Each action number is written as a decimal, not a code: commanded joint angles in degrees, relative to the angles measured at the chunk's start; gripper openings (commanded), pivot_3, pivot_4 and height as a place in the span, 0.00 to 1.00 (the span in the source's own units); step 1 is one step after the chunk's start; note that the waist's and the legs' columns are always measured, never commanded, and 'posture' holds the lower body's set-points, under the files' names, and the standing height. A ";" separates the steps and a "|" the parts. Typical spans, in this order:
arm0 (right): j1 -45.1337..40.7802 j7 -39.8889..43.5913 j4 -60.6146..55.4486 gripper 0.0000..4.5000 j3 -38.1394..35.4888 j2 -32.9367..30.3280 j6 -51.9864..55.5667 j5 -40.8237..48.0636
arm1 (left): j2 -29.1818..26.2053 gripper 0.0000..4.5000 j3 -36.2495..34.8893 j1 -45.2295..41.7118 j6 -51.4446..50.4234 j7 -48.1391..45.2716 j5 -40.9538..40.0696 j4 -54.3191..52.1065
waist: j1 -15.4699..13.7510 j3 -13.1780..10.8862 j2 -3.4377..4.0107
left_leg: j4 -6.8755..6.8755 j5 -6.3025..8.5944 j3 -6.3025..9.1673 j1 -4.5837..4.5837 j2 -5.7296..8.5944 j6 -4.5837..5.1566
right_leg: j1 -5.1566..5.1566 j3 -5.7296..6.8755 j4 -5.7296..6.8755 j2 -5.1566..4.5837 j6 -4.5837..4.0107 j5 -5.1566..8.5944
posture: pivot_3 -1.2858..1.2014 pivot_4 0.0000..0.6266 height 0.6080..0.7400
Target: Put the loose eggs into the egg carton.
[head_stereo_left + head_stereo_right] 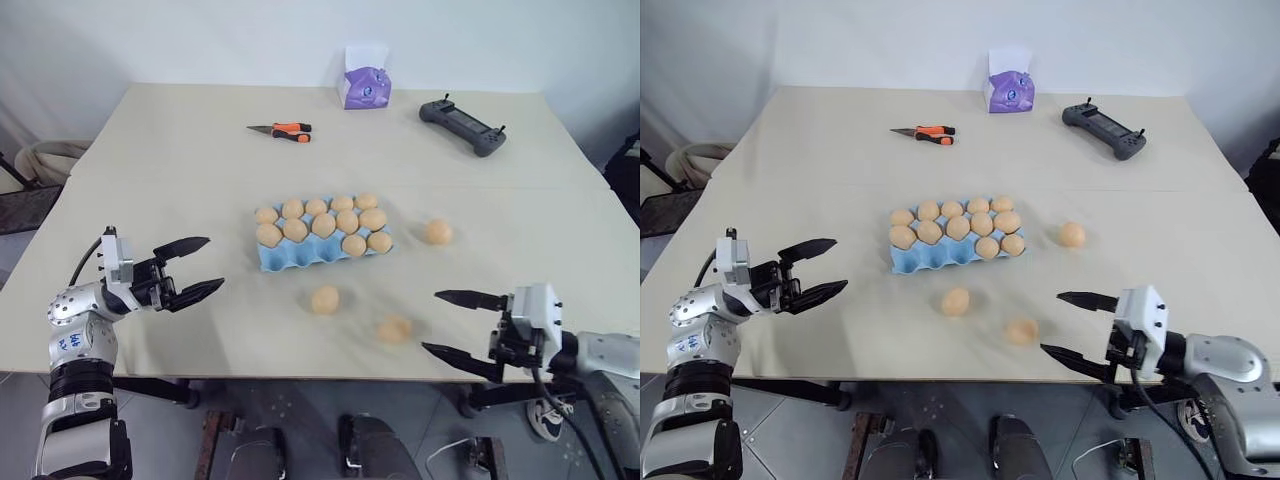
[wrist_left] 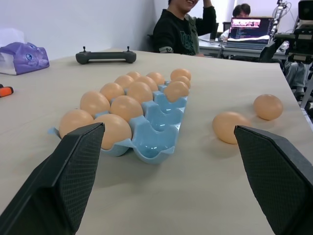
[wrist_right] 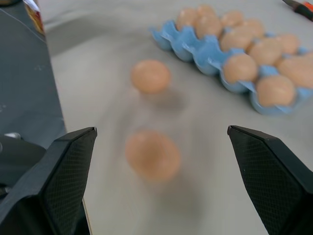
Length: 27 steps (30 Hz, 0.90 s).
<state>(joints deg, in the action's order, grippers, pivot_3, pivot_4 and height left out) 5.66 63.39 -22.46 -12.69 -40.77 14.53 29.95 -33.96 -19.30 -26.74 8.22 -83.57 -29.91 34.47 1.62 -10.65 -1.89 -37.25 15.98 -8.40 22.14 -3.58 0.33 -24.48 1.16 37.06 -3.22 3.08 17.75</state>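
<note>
You are looking at a pale table (image 1: 180, 160) with the light blue egg carton (image 1: 322, 251) sitting near its middle. Twelve eggs are filling the two far rows and part of the near row, and the near cups toward the robot's left are lying bare. Three loose eggs are resting on the table outside the carton: one egg (image 1: 325, 299) just in front of the carton, a second egg (image 1: 394, 329) nearer the front edge and a little to the right, looking blurred, and a third egg (image 1: 437, 231) off the carton's right end.

Your left gripper (image 1: 190, 268) is hovering over the table's left side, well apart from the carton, with its fingers spread wide and nothing between them. Your right gripper (image 1: 456, 323) is sitting at the front right edge, also wide open and empty, pointing toward the second egg, which is lying near it but not touching.

At the far side, orange-handled pliers (image 1: 283, 131), a purple tissue box (image 1: 366, 87) and a dark handheld controller (image 1: 461, 126) are lying well away from the carton.
</note>
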 commanded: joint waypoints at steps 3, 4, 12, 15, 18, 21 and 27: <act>-1.98 -2.40 1.80 1.00 6.13 1.62 -2.30 -4.71 | -0.85 1.00 -0.36 -1.02 -0.43 0.00 -1.01 -1.28 | -0.01 0.00 0.00 | -0.01 0.01 -0.01 0.02 0.03 0.01 | 0.00 -0.01 -0.02 -0.04 0.00 0.00 | 0.52 0.24 1.00; -2.41 -2.74 2.37 1.00 6.90 1.96 -2.60 -5.19 | -0.88 1.00 -0.37 -0.90 -0.59 0.06 -1.07 -1.57 | 0.02 0.00 0.00 | -0.02 0.01 -0.02 0.02 0.03 0.02 | 0.00 0.00 -0.03 -0.04 0.00 0.00 | 0.52 0.24 1.00; -6.00 -6.32 7.54 1.00 11.41 4.48 -4.40 -10.02 | -1.30 1.00 -0.87 0.45 -1.19 0.88 -1.18 -3.08 | 0.01 0.00 0.00 | -0.02 0.00 -0.02 0.02 0.02 0.02 | -0.01 0.00 0.00 -0.03 0.00 0.00 | 0.52 0.24 1.00; -6.82 -6.72 8.29 1.00 12.42 4.55 -3.69 -10.46 | -1.20 1.00 -0.95 1.04 -1.31 1.25 -1.33 -3.73 | 0.05 0.00 0.00 | -0.02 0.00 -0.02 0.02 0.02 0.02 | -0.01 0.00 0.00 -0.03 0.00 0.00 | 0.52 0.24 1.00; -7.98 -6.69 9.46 1.00 13.44 4.24 -2.40 -10.86 | -1.13 1.00 -1.00 1.42 -1.36 1.76 -1.36 -4.21 | 0.02 0.00 0.00 | -0.02 0.01 -0.01 0.02 0.02 0.01 | -0.01 0.00 0.00 -0.03 0.00 0.00 | 0.52 0.24 1.00; -8.91 -7.27 10.11 0.96 13.81 4.32 -1.79 -11.33 | -1.09 1.00 -1.08 1.58 -1.32 2.07 -1.40 -4.43 | 0.04 0.00 0.00 | -0.02 0.00 -0.01 0.02 0.02 0.02 | -0.01 0.00 0.01 -0.03 0.00 0.00 | 0.52 0.24 1.00; -9.34 -7.28 9.24 0.55 14.32 3.26 0.42 -11.31 | -1.09 1.00 -1.19 1.81 -1.19 2.52 -1.45 -4.64 | 0.02 0.00 0.00 | -0.01 0.01 -0.02 0.02 0.02 0.02 | -0.01 0.00 0.00 -0.04 0.00 0.00 | 0.52 0.24 1.00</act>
<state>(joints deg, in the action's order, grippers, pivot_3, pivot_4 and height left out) -3.49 56.16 -11.51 1.98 -36.47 14.61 18.47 -34.33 -19.31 -25.43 6.91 -81.30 -29.91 31.93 1.64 -10.65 -1.89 -37.26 15.98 -8.42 22.16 -3.56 0.35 -24.50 1.16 37.06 -3.25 3.07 17.75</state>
